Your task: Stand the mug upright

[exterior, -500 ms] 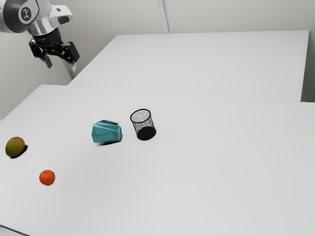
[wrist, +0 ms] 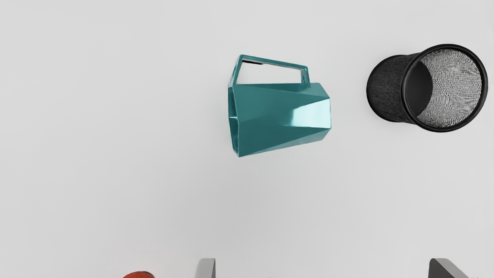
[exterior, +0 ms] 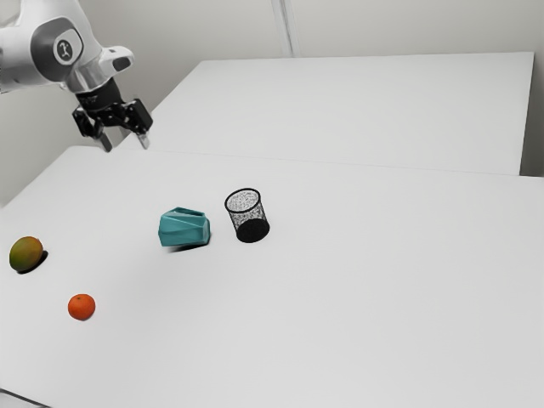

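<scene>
High over the table's far-left part in the exterior view, the black gripper (exterior: 126, 144) hangs well above and away from the mug. A teal faceted mug (exterior: 184, 229) lies on its side on the white table. In the wrist view the mug (wrist: 279, 116) shows its handle along one side and its mouth facing away from the mesh cup. The two fingertips of the gripper (wrist: 322, 268) stand wide apart there, with only table surface between them.
A black mesh cup (exterior: 247, 216) stands upright close beside the mug's base end. An orange (exterior: 82, 307) and a mango (exterior: 26, 253) rest on the table (exterior: 340, 314) toward the exterior view's left.
In the exterior view my arm and gripper have moved down and toward the right, closer to the mug. The mug, mesh cup and fruit have stayed in place.
</scene>
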